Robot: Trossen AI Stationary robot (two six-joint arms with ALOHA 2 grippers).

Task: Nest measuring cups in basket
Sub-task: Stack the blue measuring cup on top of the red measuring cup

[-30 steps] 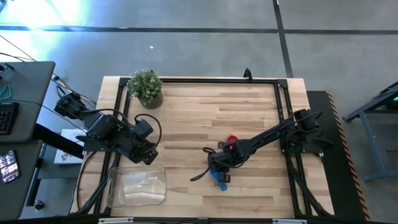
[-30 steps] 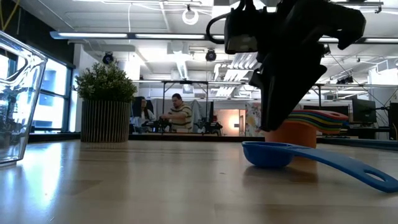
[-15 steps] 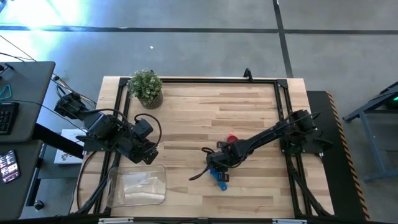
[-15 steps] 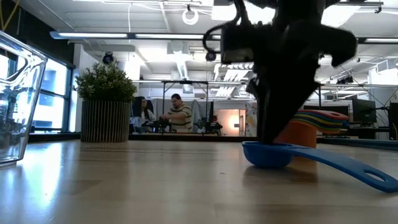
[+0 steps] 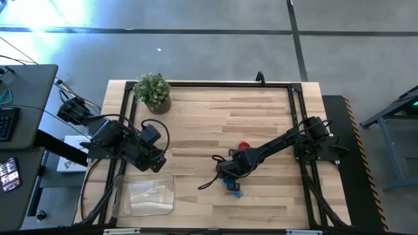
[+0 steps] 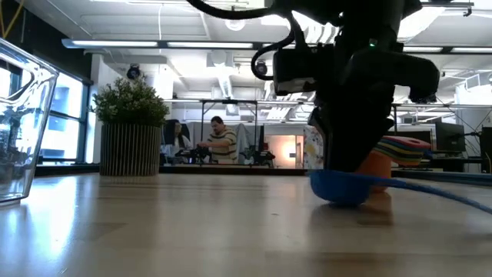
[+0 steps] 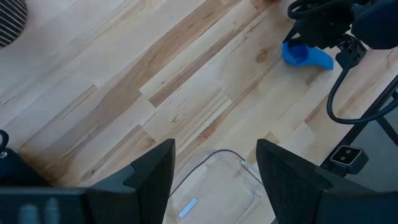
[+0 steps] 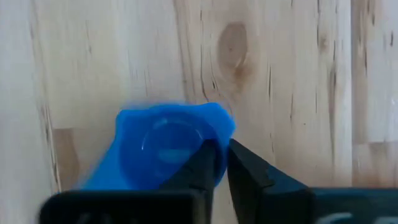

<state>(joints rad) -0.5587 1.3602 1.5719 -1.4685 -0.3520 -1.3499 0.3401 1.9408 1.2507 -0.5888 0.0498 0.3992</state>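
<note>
Across the wooden table (image 5: 261,111), largest first: the clear basket (image 5: 145,194) sits at the near left corner; just beyond it the left gripper (image 5: 155,162) hovers with fingers spread wide, grasping nothing; the potted plant (image 5: 154,91) stands far left; right of centre, the right gripper (image 5: 227,177) reaches low, its fingers (image 8: 214,163) clenched on the rim of the blue measuring cup (image 8: 163,146); a stack of coloured measuring cups (image 6: 398,150) rests just behind it.

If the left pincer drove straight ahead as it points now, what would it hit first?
Probably the clear basket: the open left pincer points down at its far rim, with bare table beyond. Depth is uncertain.
</note>
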